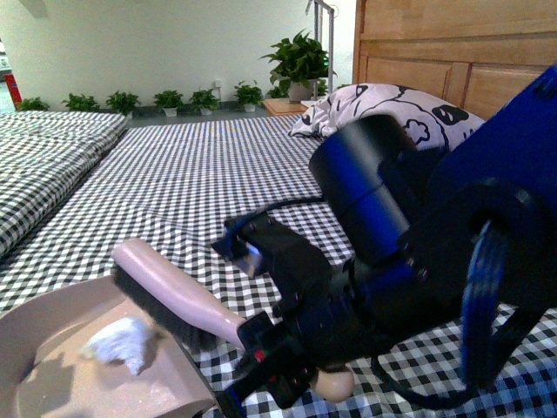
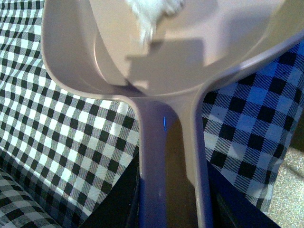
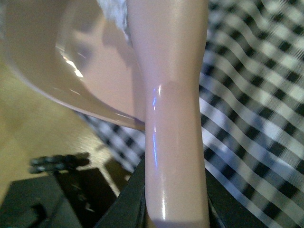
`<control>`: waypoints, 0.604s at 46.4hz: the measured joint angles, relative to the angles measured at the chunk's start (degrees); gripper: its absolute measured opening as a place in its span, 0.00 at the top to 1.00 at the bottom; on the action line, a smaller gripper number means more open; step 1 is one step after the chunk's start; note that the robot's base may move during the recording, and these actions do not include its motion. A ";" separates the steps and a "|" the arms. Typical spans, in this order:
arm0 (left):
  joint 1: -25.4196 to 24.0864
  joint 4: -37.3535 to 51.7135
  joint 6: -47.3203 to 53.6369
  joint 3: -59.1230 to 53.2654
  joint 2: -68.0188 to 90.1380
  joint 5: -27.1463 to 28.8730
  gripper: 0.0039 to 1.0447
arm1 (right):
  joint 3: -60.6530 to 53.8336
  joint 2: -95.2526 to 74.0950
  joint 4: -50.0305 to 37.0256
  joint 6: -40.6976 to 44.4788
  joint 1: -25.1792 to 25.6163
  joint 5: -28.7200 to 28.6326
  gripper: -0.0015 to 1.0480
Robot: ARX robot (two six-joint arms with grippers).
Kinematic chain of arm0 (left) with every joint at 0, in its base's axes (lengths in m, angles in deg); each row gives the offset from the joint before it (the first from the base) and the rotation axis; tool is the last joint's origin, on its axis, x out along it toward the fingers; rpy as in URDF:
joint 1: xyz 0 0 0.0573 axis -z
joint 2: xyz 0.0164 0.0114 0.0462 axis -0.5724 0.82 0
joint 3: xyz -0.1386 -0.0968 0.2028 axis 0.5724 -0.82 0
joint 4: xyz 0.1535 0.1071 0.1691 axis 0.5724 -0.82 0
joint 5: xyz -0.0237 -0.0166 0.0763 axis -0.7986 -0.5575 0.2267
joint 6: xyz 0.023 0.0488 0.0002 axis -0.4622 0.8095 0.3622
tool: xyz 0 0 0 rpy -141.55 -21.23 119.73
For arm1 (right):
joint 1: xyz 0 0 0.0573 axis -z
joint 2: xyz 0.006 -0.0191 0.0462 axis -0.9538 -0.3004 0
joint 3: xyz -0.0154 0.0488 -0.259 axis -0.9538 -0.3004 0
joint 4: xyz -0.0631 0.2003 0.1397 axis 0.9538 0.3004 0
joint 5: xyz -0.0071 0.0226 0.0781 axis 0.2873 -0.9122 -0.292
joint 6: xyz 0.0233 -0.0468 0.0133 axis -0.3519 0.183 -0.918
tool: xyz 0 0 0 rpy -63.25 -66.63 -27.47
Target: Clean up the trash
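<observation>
The trash [image 1: 120, 341], a small crumpled white wad, lies inside the beige dustpan [image 1: 52, 331] at the lower left of the front view. It also shows in the left wrist view [image 2: 152, 12] at the far end of the dustpan [image 2: 213, 42]. My left gripper [image 2: 171, 204] is shut on the dustpan's handle. My right gripper [image 1: 270, 366] is shut on the brush [image 1: 174, 287], whose dark bristles rest at the dustpan's mouth beside the trash. In the right wrist view my right gripper [image 3: 175, 209] clamps the pale brush handle [image 3: 173, 118], with the dustpan [image 3: 61, 57] behind it.
The work surface is a bed with a black-and-white checked cover [image 1: 200, 165]. A patterned pillow [image 1: 383, 104] lies against the wooden headboard [image 1: 452, 52]. A second checked bed [image 1: 43, 148] stands at the left. Potted plants [image 1: 300, 61] line the far wall.
</observation>
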 joint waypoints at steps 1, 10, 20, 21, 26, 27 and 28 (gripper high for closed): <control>0.00 0.00 0.00 0.00 0.00 0.00 0.74 | -0.20 1.29 -0.09 -0.26 0.17 -1.64 0.82; 0.00 0.00 0.02 0.00 0.00 0.02 0.74 | -1.03 7.91 -2.01 -2.56 4.24 -7.34 0.82; 0.00 0.00 0.02 0.00 0.00 0.02 0.74 | -2.23 3.85 -8.63 -5.11 12.22 6.56 0.82; 0.00 0.00 0.04 0.00 0.00 0.02 0.74 | -2.23 3.85 -8.63 -5.38 13.14 6.99 0.82; 0.55 10.10 -6.08 -3.17 -0.24 2.10 0.74 | -2.62 4.81 -8.81 -6.08 19.54 7.06 0.82; 0.81 13.40 -9.16 -3.80 -0.26 2.36 0.74 | -2.86 5.16 -8.81 -6.14 20.65 6.91 0.82; 1.03 15.67 -11.98 -4.04 -0.39 2.45 0.74 | -3.15 5.70 -8.79 -6.25 21.77 6.71 0.82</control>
